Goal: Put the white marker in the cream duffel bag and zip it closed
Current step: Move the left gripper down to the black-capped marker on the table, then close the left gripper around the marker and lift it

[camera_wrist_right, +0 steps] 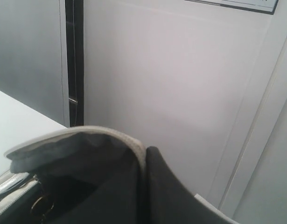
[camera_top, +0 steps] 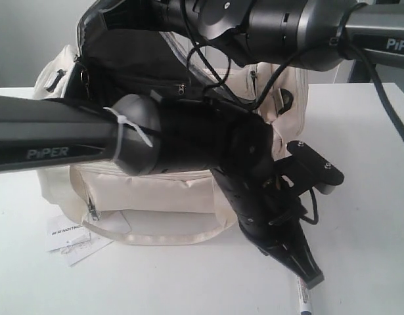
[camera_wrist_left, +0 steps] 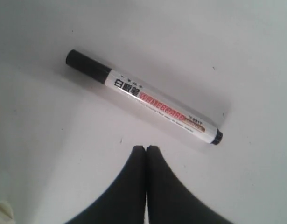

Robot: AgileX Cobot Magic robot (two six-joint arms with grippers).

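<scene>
Left gripper [camera_top: 310, 275] hangs in front of the cream duffel bag [camera_top: 156, 190], jaws closed on nothing; right gripper [camera_wrist_right: 144, 153] pinches the bag's rim. The white marker [camera_wrist_left: 143, 98] lies on the surface [camera_top: 372, 164] in front of the bag: open the jaws, straddle its middle crosswise, then squeeze.

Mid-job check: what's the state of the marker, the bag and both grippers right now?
white marker: capped, lying flat on the table, outside the bag, not gripped.
cream duffel bag: standing, main opening unzipped, dark lining showing.
left gripper: shut, empty, tips just beside the marker.
right gripper: shut on the bag's top edge, holding it up.
</scene>
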